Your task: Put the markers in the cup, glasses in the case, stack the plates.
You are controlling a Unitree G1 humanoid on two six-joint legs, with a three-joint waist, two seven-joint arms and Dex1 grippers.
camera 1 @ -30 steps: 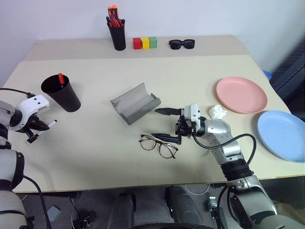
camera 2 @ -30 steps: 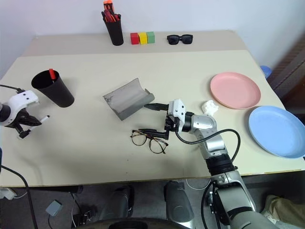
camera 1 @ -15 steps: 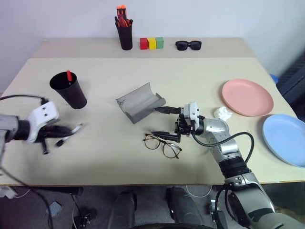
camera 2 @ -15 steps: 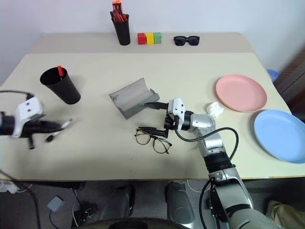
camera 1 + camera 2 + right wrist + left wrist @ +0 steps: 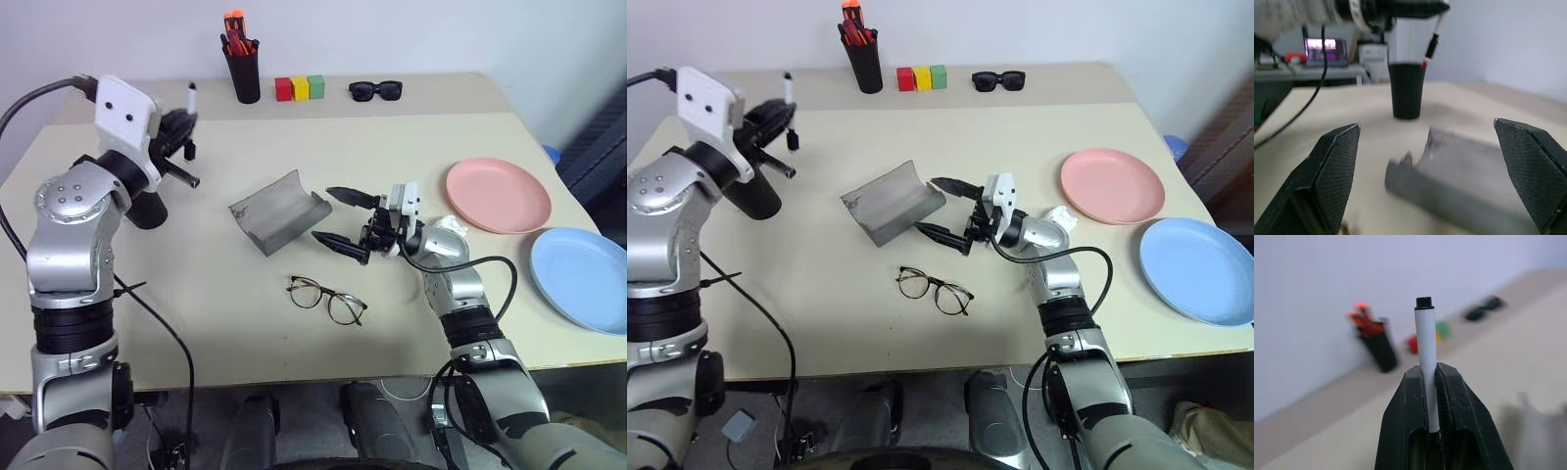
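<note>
left gripper point(image 5: 1431, 377), raised above the table point(image 5: 196, 294), with its jaws pressed together on the white marker point(image 5: 1426, 367); the marker stood upright between the two fingers, its black cap point(image 5: 1424, 302) projecting past the fingertips. the black cup point(image 5: 752, 196) sat just below and behind this gripper, partly hidden by the wrist; a red-capped marker appeared to stand inside it, though only a small red tip point(image 5: 1423, 64) showed in the right wrist view and this was hard to confirm. right gripper point(image 5: 345, 220), jaws spread wide and holding nothing, pointed toward the open grey case point(image 5: 277, 211), which lay just ahead of the fingertips. the glasses point(image 5: 326, 297) lay flat on the table just beside the lower finger, apart from it. the pink plate point(image 5: 497, 195) and the blue plate point(image 5: 580, 277) rested side by side, unstacked, well behind the right gripper's wrist. a crumpled white object point(image 5: 1058, 217) lay near that wrist, beside the pink plate.
</note>
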